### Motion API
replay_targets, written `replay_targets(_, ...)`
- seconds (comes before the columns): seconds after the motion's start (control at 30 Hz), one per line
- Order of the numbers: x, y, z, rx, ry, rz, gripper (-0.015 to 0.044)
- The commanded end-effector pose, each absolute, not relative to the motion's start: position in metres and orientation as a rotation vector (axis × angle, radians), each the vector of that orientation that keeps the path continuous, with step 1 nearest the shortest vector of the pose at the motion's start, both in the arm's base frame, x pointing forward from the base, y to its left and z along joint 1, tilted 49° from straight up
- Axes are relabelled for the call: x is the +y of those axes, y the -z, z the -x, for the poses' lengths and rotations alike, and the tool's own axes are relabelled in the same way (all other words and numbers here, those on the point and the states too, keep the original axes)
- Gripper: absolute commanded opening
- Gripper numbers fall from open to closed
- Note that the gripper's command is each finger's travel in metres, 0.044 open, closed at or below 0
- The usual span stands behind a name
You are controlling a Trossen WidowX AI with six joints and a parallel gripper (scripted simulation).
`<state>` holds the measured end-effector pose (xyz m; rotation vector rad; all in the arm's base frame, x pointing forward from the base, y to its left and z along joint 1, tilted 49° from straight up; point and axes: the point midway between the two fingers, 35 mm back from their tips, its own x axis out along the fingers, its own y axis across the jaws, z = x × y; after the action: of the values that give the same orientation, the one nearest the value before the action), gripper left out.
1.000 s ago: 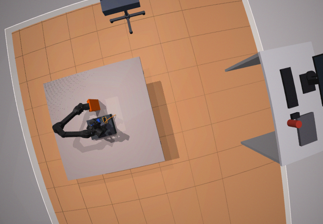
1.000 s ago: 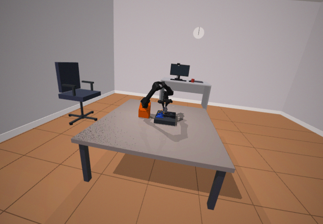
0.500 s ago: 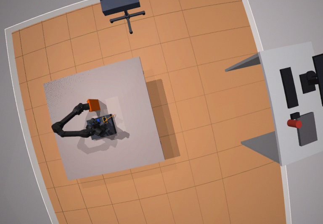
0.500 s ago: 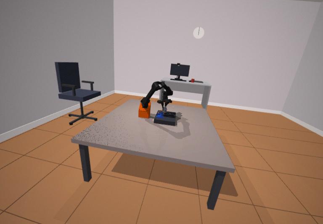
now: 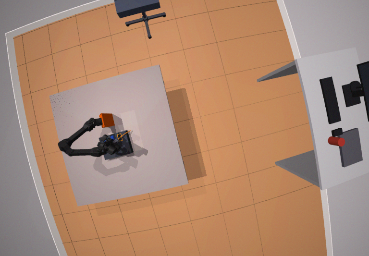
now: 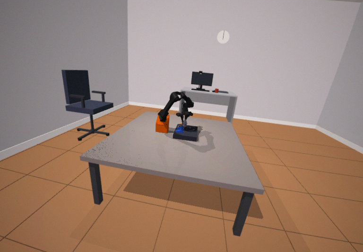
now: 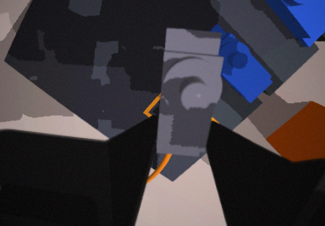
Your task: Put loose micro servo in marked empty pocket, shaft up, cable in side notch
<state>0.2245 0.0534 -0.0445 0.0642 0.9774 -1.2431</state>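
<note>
A tiled room holds a grey table (image 6: 146, 161), with a chair (image 6: 84, 102) by the left wall and a desk (image 6: 211, 97) at the back. On the table the arm (image 6: 173, 102) rises from its orange base (image 6: 162, 124) and bends down over the dark deck (image 6: 187, 136).

The gripper (image 7: 183, 145) is clamped on the grey servo (image 7: 190, 101), one black finger (image 7: 131, 160) on each side of its body, the round shaft end facing the wrist camera. The servo hangs above the deck, over the orange outline (image 7: 149, 109) that marks the pocket. Two blue servos (image 7: 243, 68) sit already mounted just beside that spot.

This looks like the alignment step before insertion. The next move likely calls for squaring the servo to the pocket, with the cable side toward the notch, then lowering straight down until the ears seat.

The servo covers most of the outline, so the pocket and its notch cannot be seen. An orange curve (image 7: 162, 168), perhaps the cable, shows below the servo. The other views are too distant to judge height above the deck.
</note>
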Motion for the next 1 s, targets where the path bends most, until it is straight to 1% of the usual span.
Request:
replay_targets(0.0, 0.0552, 0.0409, -0.224, 0.972, 1.237, -0.086, 0.0)
replay_targets(0.97, 0.0491, 0.0341, -0.2148, 0.972, 1.237, -0.085, 0.0)
